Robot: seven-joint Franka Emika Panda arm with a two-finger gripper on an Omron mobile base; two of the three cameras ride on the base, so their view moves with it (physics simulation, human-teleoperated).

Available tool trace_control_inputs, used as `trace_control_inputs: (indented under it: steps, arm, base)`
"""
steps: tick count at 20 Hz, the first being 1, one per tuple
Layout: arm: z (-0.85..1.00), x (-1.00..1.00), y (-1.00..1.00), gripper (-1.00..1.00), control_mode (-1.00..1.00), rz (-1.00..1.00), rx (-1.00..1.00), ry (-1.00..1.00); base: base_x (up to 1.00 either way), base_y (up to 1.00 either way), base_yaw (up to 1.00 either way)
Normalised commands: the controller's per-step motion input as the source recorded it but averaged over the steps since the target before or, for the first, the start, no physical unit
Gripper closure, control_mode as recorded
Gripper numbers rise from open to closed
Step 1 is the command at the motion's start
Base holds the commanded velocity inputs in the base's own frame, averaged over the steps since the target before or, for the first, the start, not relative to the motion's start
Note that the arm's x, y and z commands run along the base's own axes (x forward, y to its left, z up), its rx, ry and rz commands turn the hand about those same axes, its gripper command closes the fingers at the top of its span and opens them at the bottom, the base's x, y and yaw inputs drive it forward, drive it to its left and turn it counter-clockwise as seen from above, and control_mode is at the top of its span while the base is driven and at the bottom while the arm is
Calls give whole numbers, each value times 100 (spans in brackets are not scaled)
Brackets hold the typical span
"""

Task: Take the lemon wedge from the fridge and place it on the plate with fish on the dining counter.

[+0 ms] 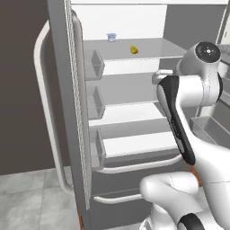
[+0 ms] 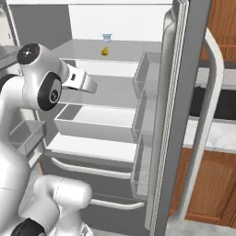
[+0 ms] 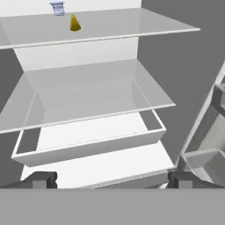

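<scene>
The fridge [image 1: 63, 90] stands with both doors swung wide, its white interior and glass shelves showing. A tiny yellow lemon wedge [image 1: 134, 49] [image 2: 105, 50] [image 3: 75, 23] lies on the upper glass shelf, around the middle. My gripper [image 3: 112, 180] is open, its two dark fingertips [image 3: 41, 179] spread wide with nothing between them. It points into the fridge at about the level of the upper shelf, in front of the wedge. In the right base view my white hand [image 2: 80, 79] reaches in from the left. The plate with fish and the dining counter are out of view.
A small pale blue cup [image 1: 111, 37] [image 3: 57, 7] stands just behind the wedge. Clear door bins [image 1: 96, 105] [image 2: 143, 115] line both open doors. A white crisper tray [image 3: 88, 140] sits under the middle shelf. A counter with wooden cabinets [image 2: 216, 138] lies right of the fridge.
</scene>
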Motion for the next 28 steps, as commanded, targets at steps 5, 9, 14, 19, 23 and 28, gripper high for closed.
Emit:
trace_control_inputs:
  steps: [5,9,14,19,23,28]
  arm:
    - [0,0,0,-100,100,0,0,0]
    - [0,0,0,-100,100,0,0,0]
    - [0,0,0,-100,100,0,0,0]
    - [0,0,0,-100,100,0,0,0]
    - [0,0,0,-100,100,0,0,0]
    - [0,0,0,-100,100,0,0,0]
  base:
    - [65,0,0]
    - [57,0,0]
    - [33,0,-1]
    - [22,0,0]
    - [58,0,0]
    - [61,0,0]
